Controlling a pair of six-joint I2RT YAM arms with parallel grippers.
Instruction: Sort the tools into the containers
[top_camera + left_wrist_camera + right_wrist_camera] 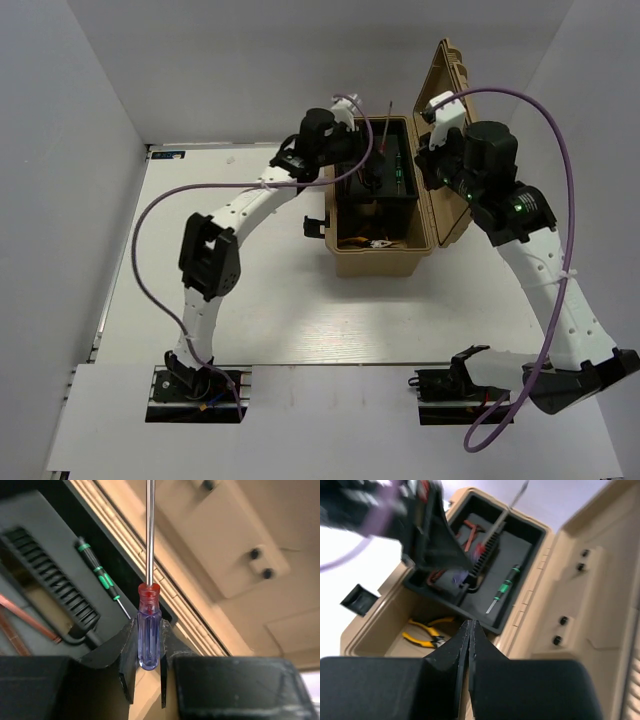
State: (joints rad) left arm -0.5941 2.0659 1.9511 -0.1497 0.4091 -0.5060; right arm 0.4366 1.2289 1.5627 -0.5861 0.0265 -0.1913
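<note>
Clamping red-blue screwdriver [149, 605], L gripper [149, 627]; R gripper [469, 627] clenched; pliers [422, 634] in toolbox [375, 263] bottom.

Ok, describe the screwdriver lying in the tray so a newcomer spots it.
Find the open tan plastic toolbox, then the black tray seated in its top. The slim black screwdriver with green bands lies flat near the hinge side, unlike the blue, red-capped screwdriver clamped upright in the left gripper.

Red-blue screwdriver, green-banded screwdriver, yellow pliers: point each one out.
red-blue screwdriver [149, 635]: left wrist view, on the blue part of its handle.
green-banded screwdriver [98, 573]: left wrist view, on the middle of its black handle.
yellow pliers [418, 639]: right wrist view, on one yellow handle.
</note>
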